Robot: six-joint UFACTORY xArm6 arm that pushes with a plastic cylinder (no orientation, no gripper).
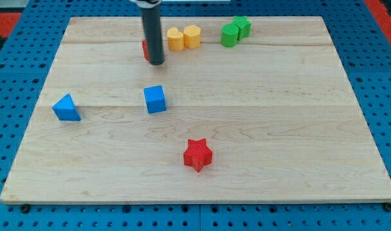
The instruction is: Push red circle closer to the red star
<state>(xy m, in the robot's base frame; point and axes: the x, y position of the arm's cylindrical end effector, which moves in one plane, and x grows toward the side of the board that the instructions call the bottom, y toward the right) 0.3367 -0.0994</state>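
Contact step: my tip [156, 63] touches red circle [145, 49], mostly hidden behind rod, at tip's upper-left. No claw fitted, so no jaw state. Red star [197, 154] well below-right of tip; blue cube [155, 99] between. Next: reposition above circle, push downward-right.

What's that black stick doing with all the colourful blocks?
That stick is a robot arm's rod. My tip is at the view's top of the wooden board, right against a red block that it mostly hides, so its shape is hard to tell. The red star sits far off, near the view's bottom. A blue cube lies in between. Yellow blocks and green blocks sit along the top, a blue triangle at the left.
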